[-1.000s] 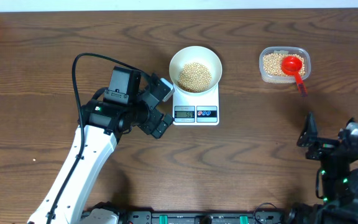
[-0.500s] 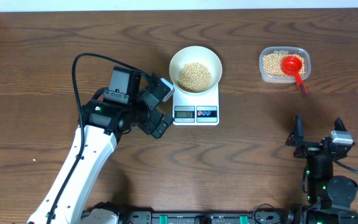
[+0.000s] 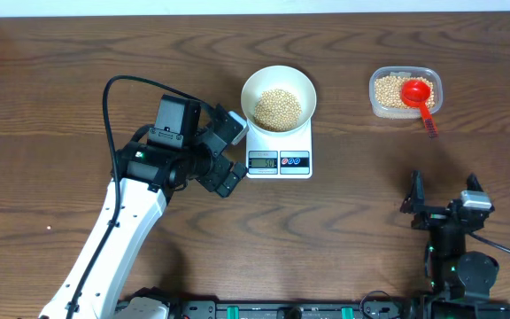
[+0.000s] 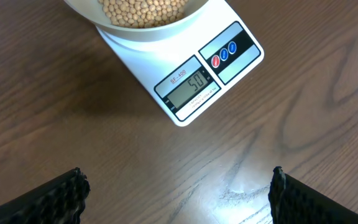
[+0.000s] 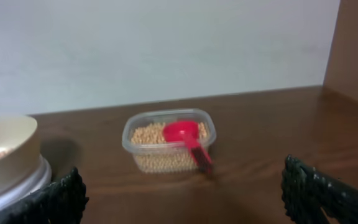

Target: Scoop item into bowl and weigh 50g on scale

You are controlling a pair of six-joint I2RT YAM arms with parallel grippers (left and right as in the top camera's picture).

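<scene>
Left gripper [image 3: 234,155] wide apart, empty, just left of the scale [image 3: 279,152]. Right gripper [image 3: 443,199] spread too, well off to its right. Bowl [image 3: 278,74] of beans [image 3: 277,108] on top

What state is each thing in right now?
bowl: on scale, holds beans.
scale: on, display shows 50.
tub: open, holds beans and scoop.
scoop: in tub, handle over rim.
left gripper: open, empty.
right gripper: open, empty.

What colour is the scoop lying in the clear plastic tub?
Red; the round plastic scoop shows best in the overhead view.
</scene>
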